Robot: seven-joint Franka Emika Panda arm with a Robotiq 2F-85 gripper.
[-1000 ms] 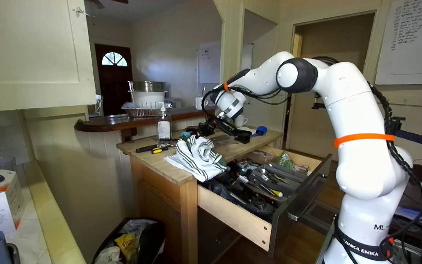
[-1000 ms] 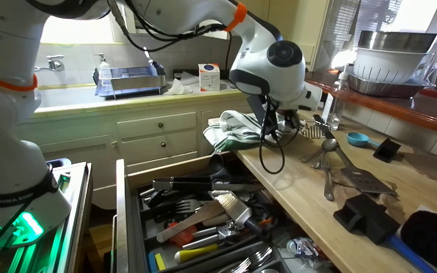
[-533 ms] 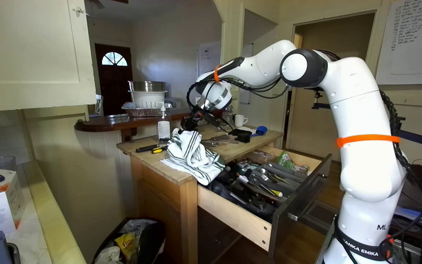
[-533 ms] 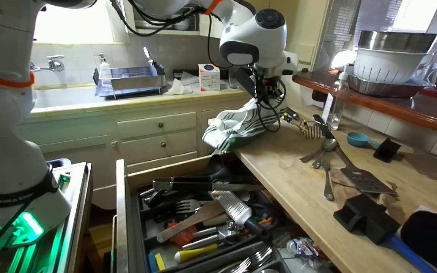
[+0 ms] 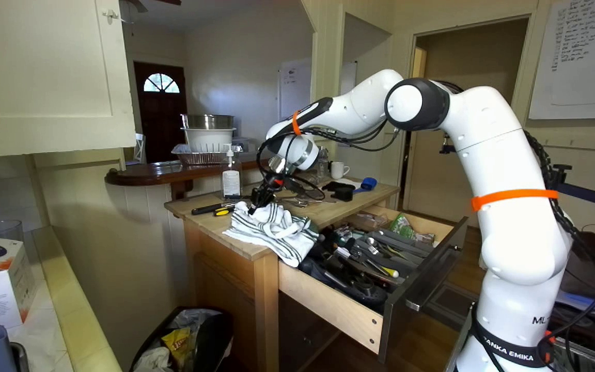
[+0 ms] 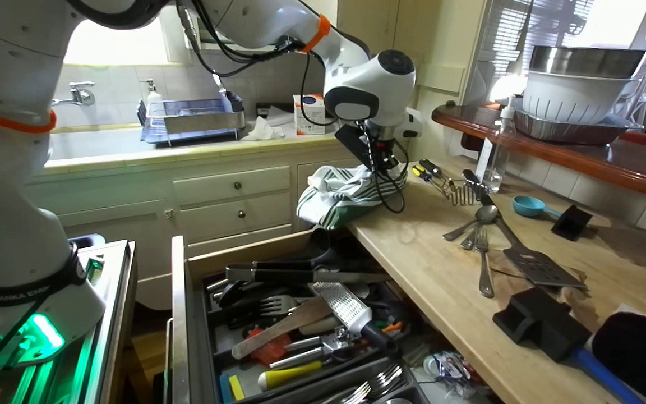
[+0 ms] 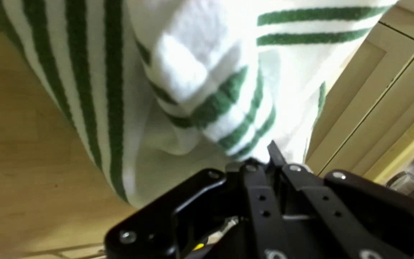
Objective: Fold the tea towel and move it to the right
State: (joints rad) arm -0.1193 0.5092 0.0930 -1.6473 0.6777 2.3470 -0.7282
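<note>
The white tea towel with green stripes lies crumpled and loosely folded on the counter's corner, in both exterior views (image 5: pixel 277 230) (image 6: pixel 341 193). One side hangs slightly over the edge beside the open drawer. In the wrist view the towel (image 7: pixel 99 82) fills the upper left, with a bunched fold running down to my fingertips. My gripper (image 7: pixel 262 160) is nearly closed, with the towel's fold pinched at its tips. In an exterior view my gripper (image 5: pixel 253 205) is low at the towel's far-left side. In an exterior view cables partly hide the gripper (image 6: pixel 388 170).
The drawer (image 5: pixel 328 305) stands open, full of utensils. Yellow-black tools (image 6: pixel 423 171), a spatula (image 6: pixel 544 266), spoons (image 6: pixel 485 216) and a blue cup (image 6: pixel 529 205) lie on the counter (image 6: pixel 413 247). A soap bottle (image 5: pixel 231 175) stands behind the towel.
My gripper first moved left in an exterior view, pulling the towel up into a peak. It has since come lower, and the towel's raised part has flattened toward the counter's corner.
</note>
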